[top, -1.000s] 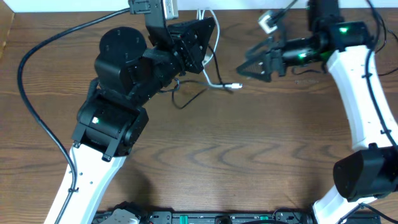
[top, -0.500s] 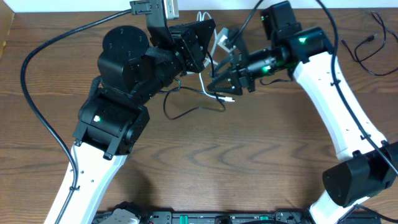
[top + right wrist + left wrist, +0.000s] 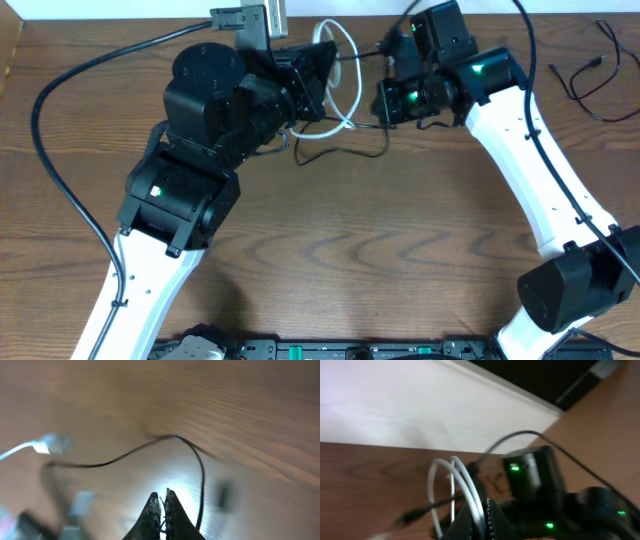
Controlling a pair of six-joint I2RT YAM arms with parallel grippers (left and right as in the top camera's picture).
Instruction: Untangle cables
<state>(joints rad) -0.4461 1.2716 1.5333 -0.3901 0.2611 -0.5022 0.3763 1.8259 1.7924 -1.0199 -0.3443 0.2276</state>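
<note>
My left gripper (image 3: 325, 70) is at the back middle of the table, shut on a white cable (image 3: 352, 75). The cable loops up and out between its fingers. In the left wrist view the white cable (image 3: 436, 480) runs down into the pinched left gripper (image 3: 481, 506). Just right of it, my right gripper (image 3: 385, 100) is shut. A thin black cable (image 3: 345, 153) trails from it across the wood. In the right wrist view a dark strand shows between the tips of the right gripper (image 3: 162, 494). The black cable (image 3: 115, 460) arcs ahead, with a white plug (image 3: 50, 443) to the left.
A separate thin black cord (image 3: 590, 72) lies at the back right corner. The left arm's thick black lead (image 3: 45, 150) sweeps over the left side of the table. A white wall (image 3: 395, 405) runs behind the table's back edge.
My right gripper turned just beside the left gripper and went from open to shut. The white cable now stands up in a bigger loop. The left gripper stayed shut.
</note>
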